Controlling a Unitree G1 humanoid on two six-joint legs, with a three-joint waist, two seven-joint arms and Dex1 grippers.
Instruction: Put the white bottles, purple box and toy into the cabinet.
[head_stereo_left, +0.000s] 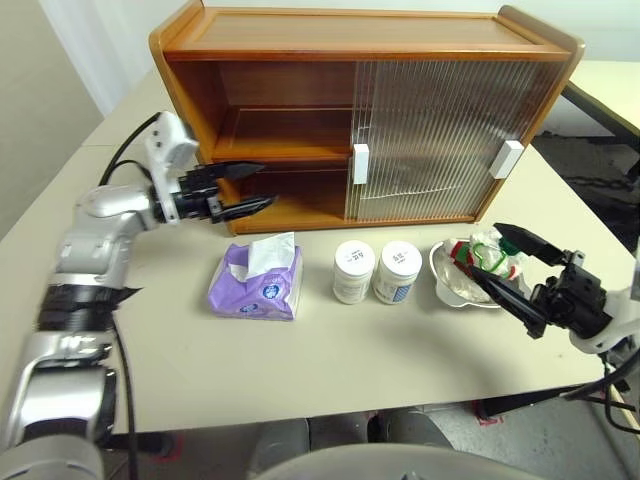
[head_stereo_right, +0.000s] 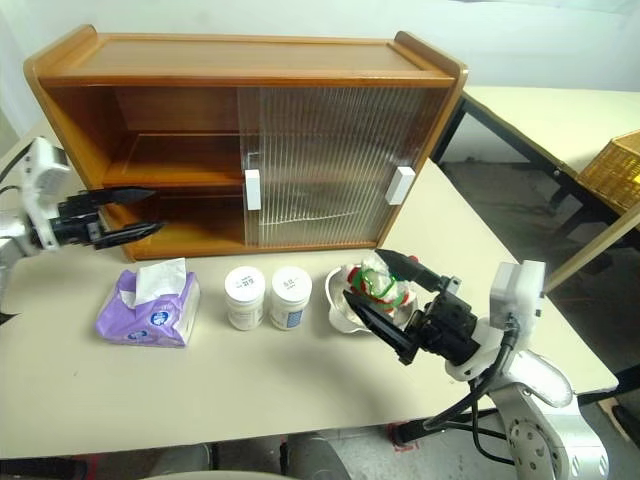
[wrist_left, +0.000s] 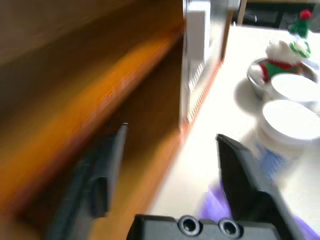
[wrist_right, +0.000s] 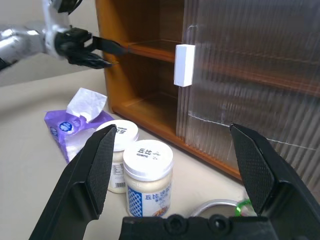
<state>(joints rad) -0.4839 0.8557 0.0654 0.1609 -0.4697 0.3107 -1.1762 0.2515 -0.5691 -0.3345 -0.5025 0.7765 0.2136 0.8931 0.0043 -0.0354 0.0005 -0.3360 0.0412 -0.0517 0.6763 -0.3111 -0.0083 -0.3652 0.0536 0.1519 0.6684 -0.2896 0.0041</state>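
With the cabinet (head_stereo_left: 300, 120) open on its left, both grippers, left (head_stereo_left: 245, 188) and right (head_stereo_left: 520, 270), gape empty; box (head_stereo_left: 256, 280), bottles (head_stereo_left: 375, 271) and toy (head_stereo_left: 490, 256) line the table in front of the cabinet, so grasping comes next.

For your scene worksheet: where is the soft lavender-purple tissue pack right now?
In the left eye view the soft lavender-purple tissue pack lies on the beige table, left of the two white plastic jars, in front of the reddish-brown wooden cabinet's open half.
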